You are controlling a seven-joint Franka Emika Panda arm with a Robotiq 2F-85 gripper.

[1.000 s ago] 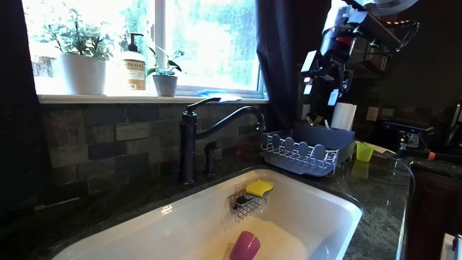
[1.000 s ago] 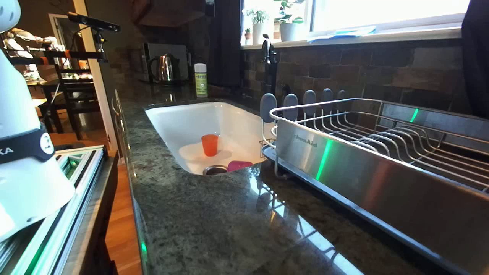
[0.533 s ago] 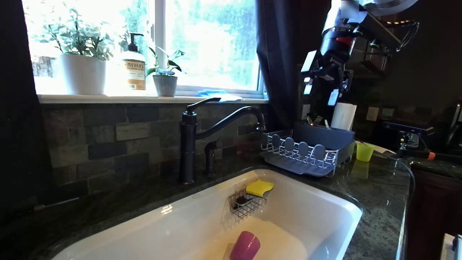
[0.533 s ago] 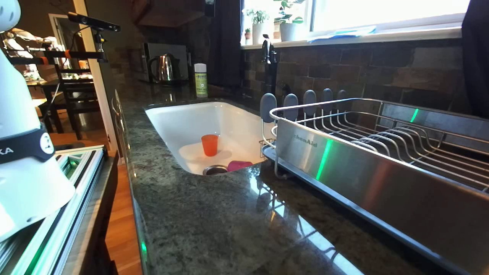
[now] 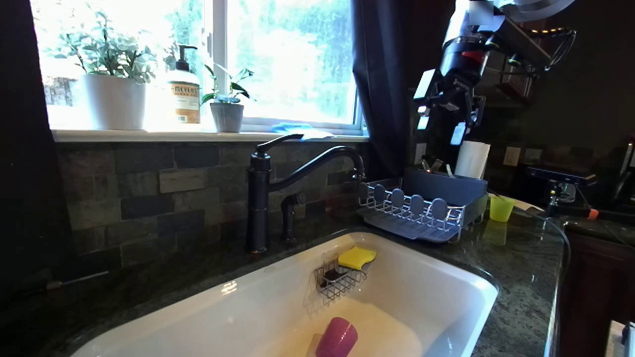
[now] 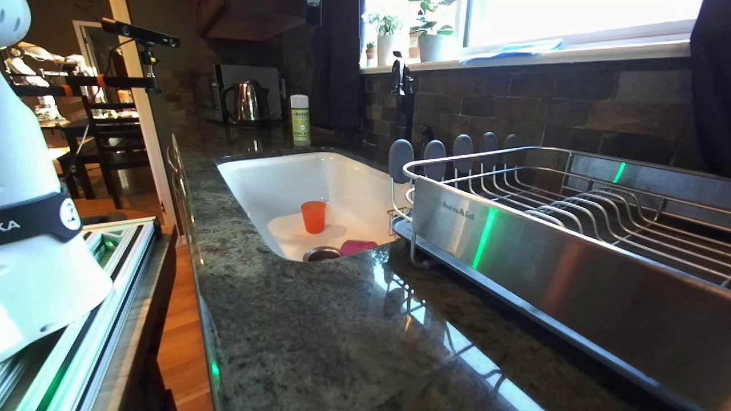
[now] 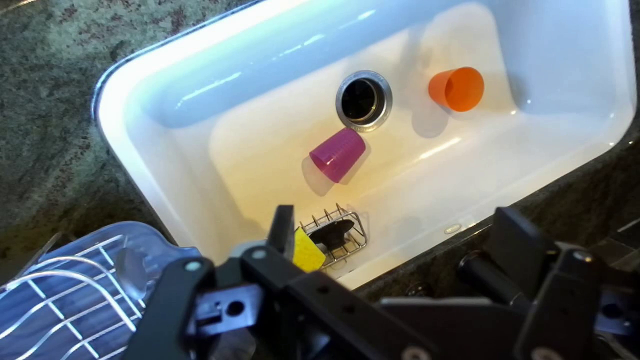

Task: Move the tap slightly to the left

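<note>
The tap [image 5: 258, 203] is a dark bronze-black faucet with an upright post, an arched spout and a lever on top. It stands behind the sink, and its spout points toward the dish rack. It also shows in an exterior view [image 6: 403, 91], spout end facing the camera. In the wrist view only part of its post [image 7: 492, 277] shows, partly hidden by a gripper finger. My gripper [image 5: 440, 128] hangs high above the dish rack, apart from the tap. In the wrist view the gripper [image 7: 395, 220] has its fingers spread wide, with nothing held between them.
The white sink [image 5: 476, 307] holds a pink cup [image 5: 337, 337] and an orange cup [image 6: 313, 217]. A wire caddy [image 5: 342, 287] with a yellow sponge [image 5: 357, 258] hangs inside. The dish rack [image 5: 439, 210], a green cup [image 5: 501, 208] and a paper towel roll [image 5: 472, 158] stand beyond the sink.
</note>
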